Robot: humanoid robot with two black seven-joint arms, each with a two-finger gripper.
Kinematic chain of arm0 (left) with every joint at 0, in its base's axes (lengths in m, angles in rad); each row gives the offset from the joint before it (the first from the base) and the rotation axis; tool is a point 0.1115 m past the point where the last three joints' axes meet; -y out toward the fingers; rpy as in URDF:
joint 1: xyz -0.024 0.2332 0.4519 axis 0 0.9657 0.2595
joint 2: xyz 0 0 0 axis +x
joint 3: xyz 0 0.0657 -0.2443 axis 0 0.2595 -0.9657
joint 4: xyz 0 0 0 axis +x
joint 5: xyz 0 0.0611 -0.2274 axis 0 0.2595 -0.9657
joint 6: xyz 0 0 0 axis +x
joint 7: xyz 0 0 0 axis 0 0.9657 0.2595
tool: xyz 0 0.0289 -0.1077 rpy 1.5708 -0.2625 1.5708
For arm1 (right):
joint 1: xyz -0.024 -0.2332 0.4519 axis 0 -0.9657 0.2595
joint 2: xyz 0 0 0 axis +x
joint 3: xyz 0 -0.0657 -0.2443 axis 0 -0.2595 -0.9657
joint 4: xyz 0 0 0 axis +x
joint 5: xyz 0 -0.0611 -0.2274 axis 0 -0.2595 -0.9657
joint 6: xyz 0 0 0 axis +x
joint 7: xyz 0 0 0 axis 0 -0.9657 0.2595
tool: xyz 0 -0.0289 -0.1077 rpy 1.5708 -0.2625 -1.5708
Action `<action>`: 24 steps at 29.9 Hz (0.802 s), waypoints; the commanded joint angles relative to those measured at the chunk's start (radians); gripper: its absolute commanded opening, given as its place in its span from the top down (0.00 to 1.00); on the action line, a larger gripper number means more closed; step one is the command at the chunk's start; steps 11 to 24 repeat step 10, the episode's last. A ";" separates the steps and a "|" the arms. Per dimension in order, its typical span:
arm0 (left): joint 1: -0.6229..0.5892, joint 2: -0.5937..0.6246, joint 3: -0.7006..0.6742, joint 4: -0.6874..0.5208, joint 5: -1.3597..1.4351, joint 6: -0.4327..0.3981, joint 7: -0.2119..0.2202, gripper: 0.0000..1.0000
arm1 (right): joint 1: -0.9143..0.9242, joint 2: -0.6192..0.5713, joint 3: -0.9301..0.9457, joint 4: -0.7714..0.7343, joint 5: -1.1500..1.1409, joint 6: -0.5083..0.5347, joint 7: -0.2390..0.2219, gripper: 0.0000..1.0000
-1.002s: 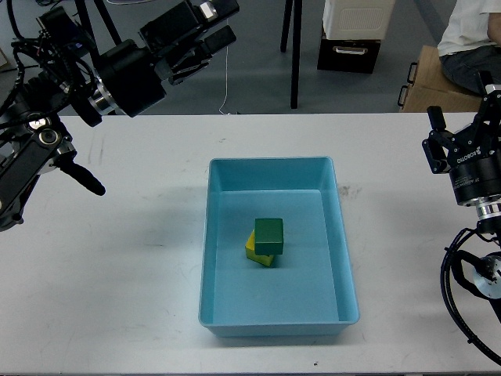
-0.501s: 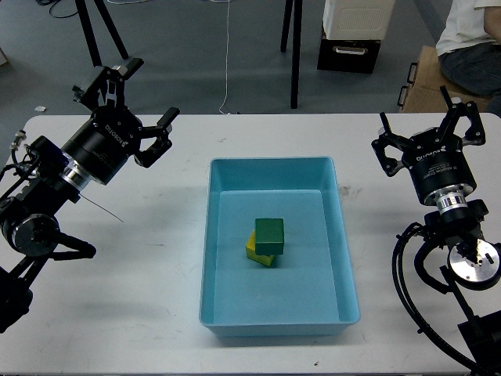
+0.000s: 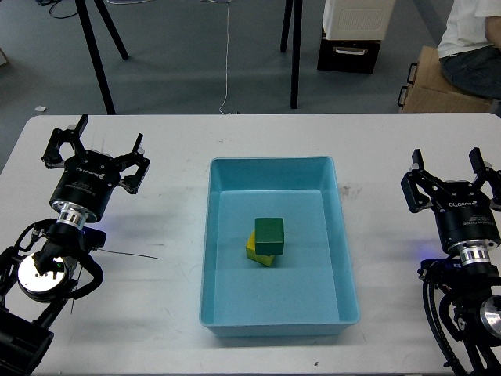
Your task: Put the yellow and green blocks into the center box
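A green block (image 3: 268, 234) lies on top of a yellow block (image 3: 257, 252) inside the light blue box (image 3: 275, 171) at the table's centre. My left gripper (image 3: 95, 150) stands over the left side of the table, fingers spread, open and empty. My right gripper (image 3: 452, 178) stands over the right side, fingers spread, open and empty. Both are well away from the box.
The white table (image 3: 149, 298) carries only the box. Beyond its far edge are black tripod legs (image 3: 295, 55), a white and black case (image 3: 351, 35), a cardboard box (image 3: 434, 82) and a seated person (image 3: 473, 39).
Both arms have drawn back and down to the table's sides. The left arm came from high at the upper left. The blocks and box have not moved.
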 commanded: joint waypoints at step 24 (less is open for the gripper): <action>0.086 -0.030 -0.021 -0.056 0.000 -0.032 -0.047 0.00 | -0.005 0.000 -0.005 -0.006 -0.006 0.011 0.007 0.01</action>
